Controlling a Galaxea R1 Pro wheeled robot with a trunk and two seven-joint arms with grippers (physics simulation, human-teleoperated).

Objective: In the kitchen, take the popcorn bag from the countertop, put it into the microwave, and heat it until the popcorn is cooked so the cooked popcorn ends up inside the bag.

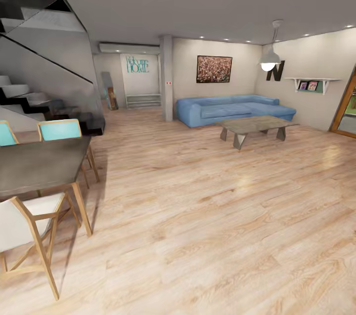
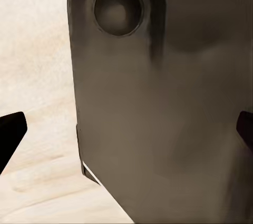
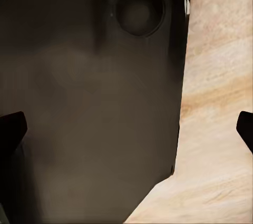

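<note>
Facing a living area from the head camera, no kitchen fittings are being shown: a blue sofa (image 1: 232, 110) and a low coffee table (image 1: 256, 128) are standing across a wide wooden floor (image 1: 198, 216), a dark dining table (image 1: 39, 164) with pale chairs (image 1: 27, 228) is sitting at the near left, and a staircase (image 1: 34, 82) is rising behind it. The task's bag, the steel worktop and the microwave are not being seen here, so where the popcorn bag is lying cannot be told, and nothing of its look can be noted. The robot is judged to be in transit, with the kitchen not yet reached. In the left wrist view the left gripper (image 2: 126, 129) is being held with its dark fingertips (image 2: 10, 129) set wide apart at the two edges, nothing between them, pointed down beside a dark grey rounded body panel (image 2: 158, 103) with the floor beyond. The right gripper (image 3: 126, 126) is being carried the same way, fingertips (image 3: 11, 129) spread and empty, against a matching panel (image 3: 95, 103). This tucked, arms-down posture is judged to be kept for safe driving past the furniture.
</note>
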